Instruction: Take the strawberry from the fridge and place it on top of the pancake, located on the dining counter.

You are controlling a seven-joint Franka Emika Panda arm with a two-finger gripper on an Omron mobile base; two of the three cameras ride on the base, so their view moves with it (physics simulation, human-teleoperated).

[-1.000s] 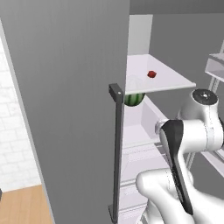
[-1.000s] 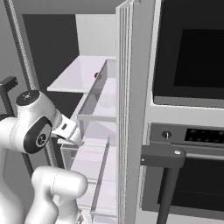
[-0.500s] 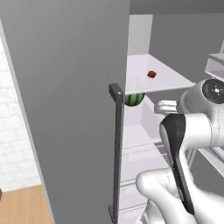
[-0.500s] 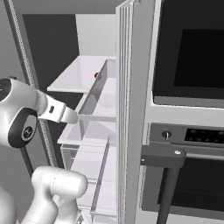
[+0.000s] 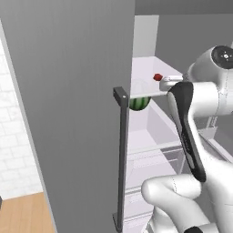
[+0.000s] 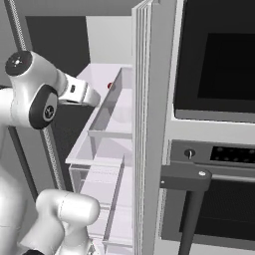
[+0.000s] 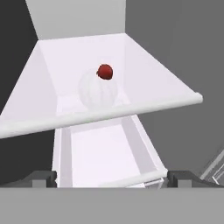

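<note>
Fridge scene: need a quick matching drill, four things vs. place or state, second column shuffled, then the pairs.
Things:
1. strawberry
2. watermelon
3. fridge door handle
4. gripper

Place or state:
A. jaws open, short of the shelf's front edge
B. on top of the white shelf
C. dark vertical bar on the grey fridge door
D. under the shelf, in the compartment below

Pairs: 1-B, 2-D, 3-C, 4-A
</note>
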